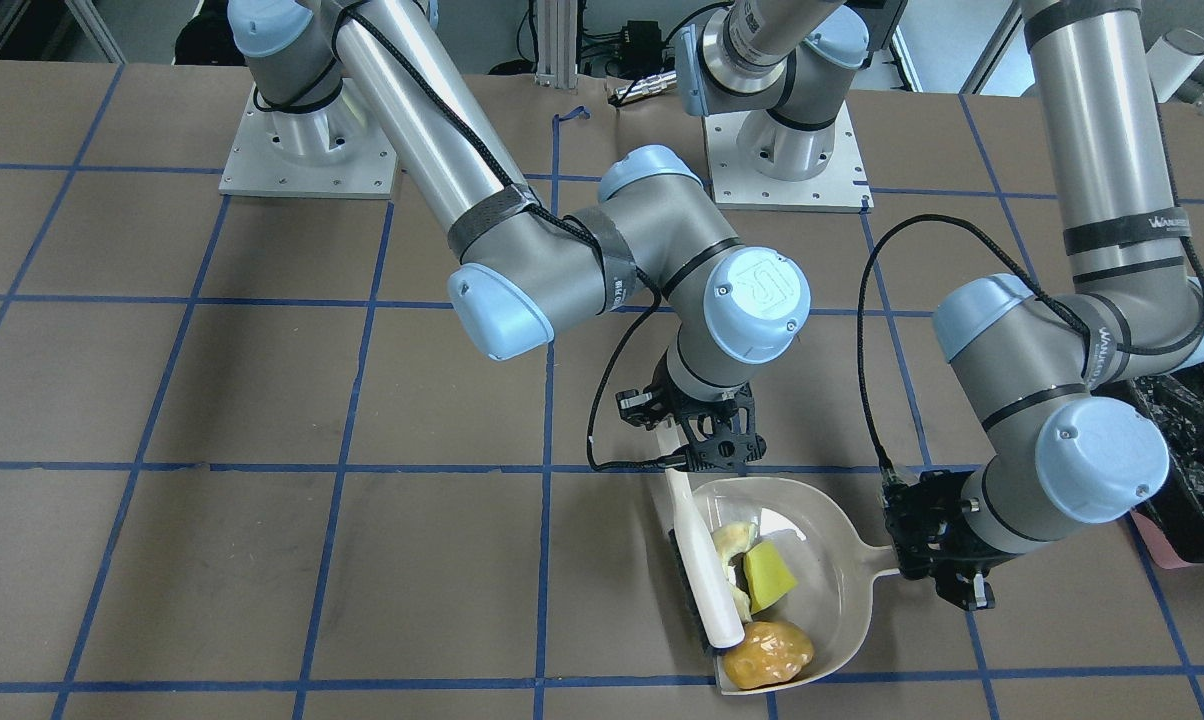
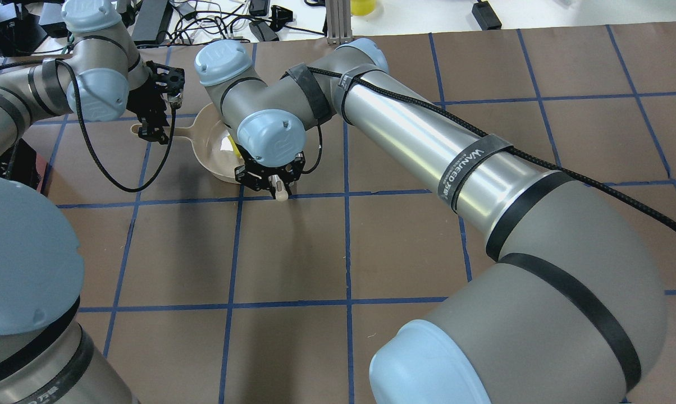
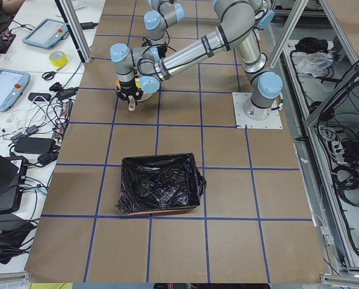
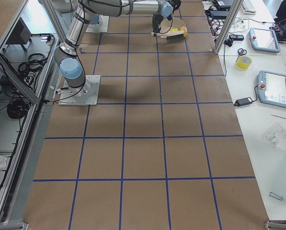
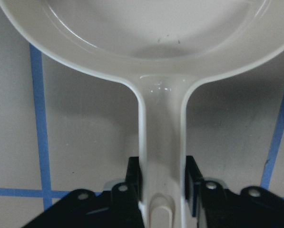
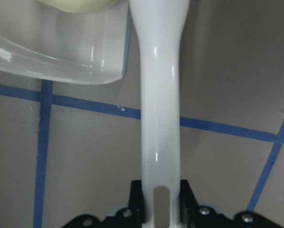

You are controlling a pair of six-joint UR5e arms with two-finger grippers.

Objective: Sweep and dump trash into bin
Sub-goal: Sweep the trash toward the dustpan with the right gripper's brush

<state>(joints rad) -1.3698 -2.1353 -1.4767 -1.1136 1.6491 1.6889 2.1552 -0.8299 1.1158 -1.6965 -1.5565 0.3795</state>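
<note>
Now we judge the sweeping nearly done: our right gripper [image 6: 161, 199] pinches the brush [image 1: 697, 560] handle, our left gripper [image 5: 163, 190] pinches the dustpan [image 1: 842, 560] handle, and the trash [image 1: 767, 652] lies in the pan. Next, we must carry it level to the bin [image 3: 158, 180], well apart.

Your table [image 1: 262, 560], brown with a blue tape grid, holds:
- One beige dustpan [image 1: 832, 560], its handle clamped in the left gripper [image 1: 912, 562].
- One white brush [image 1: 700, 570], laid along the pan's open edge and gripped at its upper end by the right gripper [image 1: 692, 455].
- In the pan: a cream ring piece [image 1: 730, 545], a yellow-green wedge [image 1: 767, 578] touching it, and a golden-brown lump [image 1: 767, 652] against the brush tip.
- One bin [image 1: 1197, 450] with a black bag, at the right edge, partly behind the left arm.
</note>
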